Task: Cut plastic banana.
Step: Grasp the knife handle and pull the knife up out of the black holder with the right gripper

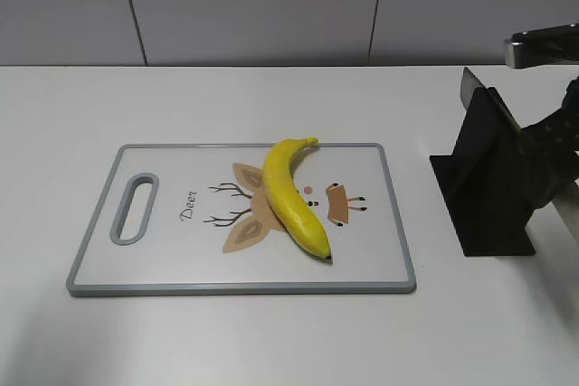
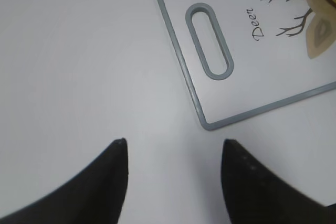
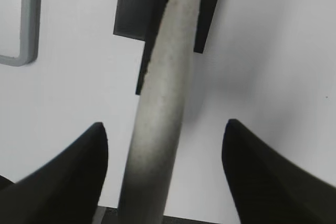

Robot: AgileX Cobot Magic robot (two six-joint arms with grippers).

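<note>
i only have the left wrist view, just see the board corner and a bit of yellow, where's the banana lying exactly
Observer: The banana lies across the middle of the cutting board, over the deer drawing, stem toward the far edge.
Operator: ok and where's the knife
Observer: The knife sits in a black stand on the table, to the right of the board.
Operator: has the right arm got it yet
Observer: Not gripped. In the right wrist view the right gripper is open, with its fingers on either side of the grey handle and a gap on both sides.
</note>
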